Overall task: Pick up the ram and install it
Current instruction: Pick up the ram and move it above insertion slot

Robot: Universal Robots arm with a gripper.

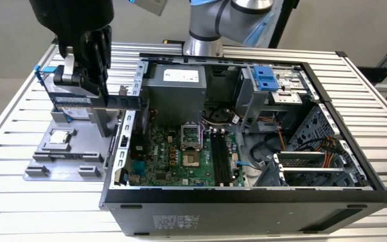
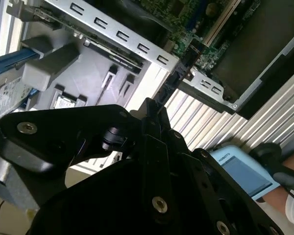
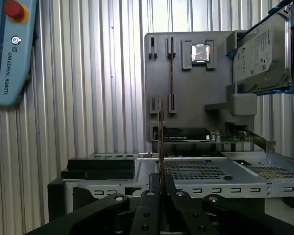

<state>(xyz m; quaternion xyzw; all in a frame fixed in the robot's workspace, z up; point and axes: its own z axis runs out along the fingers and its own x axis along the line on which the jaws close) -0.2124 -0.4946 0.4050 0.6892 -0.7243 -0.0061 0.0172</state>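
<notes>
My gripper [image 1: 102, 96] is shut on the ram [image 1: 127, 103], a thin dark stick held level above the grey parts holder [image 1: 42, 169], beside the case wall at the exterior view's left. In the first wrist view the ram [image 3: 160, 142] shows edge-on, rising from between the black fingers [image 3: 152, 205]. The second wrist view shows the ram [image 2: 179, 73] pointing toward the case's edge. The empty memory slots [image 1: 223, 156] lie on the green motherboard [image 1: 173, 166] inside the open computer case [image 1: 247, 201].
On the holder sit a small silver CPU chip [image 1: 59, 136] and a hard drive with blue rails [image 1: 69, 103]. A teach pendant [image 3: 10, 49] lies on the slatted table [image 1: 18, 116]. A person's gloved hand [image 2: 279, 169] rests by the pendant [image 2: 240, 171].
</notes>
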